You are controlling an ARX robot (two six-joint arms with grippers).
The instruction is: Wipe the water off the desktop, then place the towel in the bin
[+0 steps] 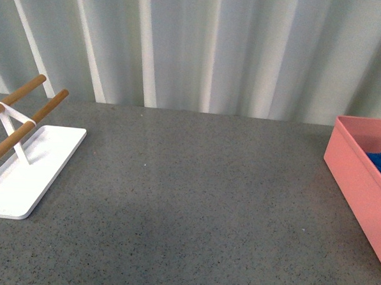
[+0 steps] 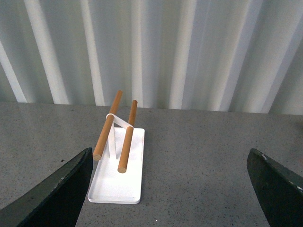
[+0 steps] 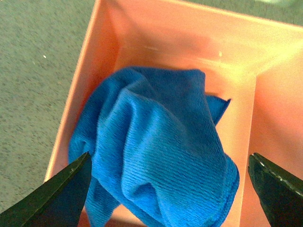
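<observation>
1. The desktop (image 1: pixel 194 200) lies bare across its whole middle, from the white tray (image 1: pixel 29 179) at the left edge to the bin (image 1: pixel 361 183) at the right edge, so there is wide room between them.
2. The towel (image 3: pixel 156 151) sits crumpled inside the bin, bunched against the near wall, with pink floor showing past it at the far end.
3. From the front only a small blue corner of the towel shows over the bin's wall; the bin itself is cut off at the right.
4. Neither arm shows in the front view.
5. The right gripper (image 3: pixel 168 189) hangs above the towel, jaws wide apart and holding nothing.
6. The left gripper (image 2: pixel 170 189) has its jaws spread too, over bare desktop, facing the tray.
7. Two wooden rods (image 2: pixel 118 137) slant over the tray on a white stand; a pale corrugated wall (image 1: pixel 202 47) closes the back edge.
</observation>
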